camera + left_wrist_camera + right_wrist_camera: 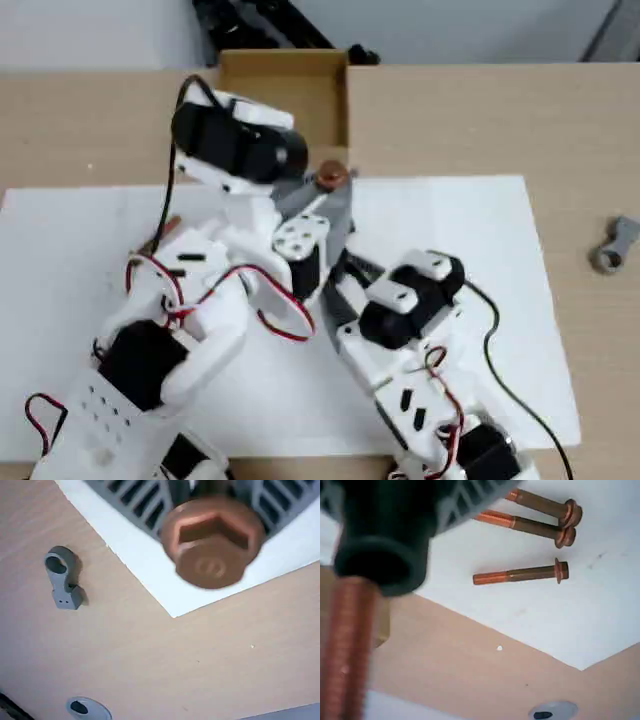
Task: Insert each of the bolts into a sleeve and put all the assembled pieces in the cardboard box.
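Observation:
My left gripper [210,492] is shut on a copper bolt [212,540], whose hex head [331,178] sits just in front of the cardboard box [285,90]. My right gripper [385,505] is shut on a dark sleeve [375,550]. The held bolt's threaded shaft [347,645] meets the sleeve's round mouth. In the high view the right gripper [338,262] lies under the left arm, near the middle of the white sheet [480,260]. Three loose copper bolts [520,574] lie side by side on the sheet. A grey ring-ended bracket rests on the bare table to the right.
The open box stands at the table's back edge, right behind the two grippers. Both arms cross over the middle of the white sheet. A small round hole [85,708] [552,711] is set in the wooden tabletop.

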Controlling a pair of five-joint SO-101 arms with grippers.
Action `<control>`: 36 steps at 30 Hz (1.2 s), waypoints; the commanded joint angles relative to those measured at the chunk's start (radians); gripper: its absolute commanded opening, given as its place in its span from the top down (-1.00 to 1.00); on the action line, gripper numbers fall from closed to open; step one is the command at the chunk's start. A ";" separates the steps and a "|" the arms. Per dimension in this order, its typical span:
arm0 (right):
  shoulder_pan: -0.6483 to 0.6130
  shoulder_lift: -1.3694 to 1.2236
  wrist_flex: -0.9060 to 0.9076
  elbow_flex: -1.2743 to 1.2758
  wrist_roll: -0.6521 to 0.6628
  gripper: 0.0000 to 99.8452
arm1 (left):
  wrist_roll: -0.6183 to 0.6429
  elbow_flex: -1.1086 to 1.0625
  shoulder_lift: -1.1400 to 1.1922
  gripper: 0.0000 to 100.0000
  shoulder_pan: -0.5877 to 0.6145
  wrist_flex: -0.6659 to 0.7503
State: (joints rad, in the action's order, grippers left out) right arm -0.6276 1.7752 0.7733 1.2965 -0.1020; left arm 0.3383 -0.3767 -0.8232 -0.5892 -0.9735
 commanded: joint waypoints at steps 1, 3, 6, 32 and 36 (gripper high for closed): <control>0.002 0.013 -0.019 -0.006 0.005 0.99 | 0.002 -0.002 -0.021 0.99 -0.008 0.031; 0.002 0.013 -0.019 -0.006 0.005 0.99 | 0.000 -0.027 -0.021 0.99 -0.008 0.034; 0.002 0.013 -0.019 -0.006 0.005 0.99 | 0.000 -0.045 -0.021 0.99 -0.008 0.031; 0.002 0.012 -0.019 -0.005 0.009 0.99 | -0.069 -0.056 -0.055 0.99 -0.074 -0.138; 0.002 0.012 -0.019 -0.005 0.009 0.99 | -0.083 -0.131 -0.055 0.97 -0.071 -0.135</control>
State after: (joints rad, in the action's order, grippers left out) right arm -0.6245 1.7783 0.7733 1.3042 -0.1005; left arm 0.2631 -0.4979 -0.8646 -0.6475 -1.1101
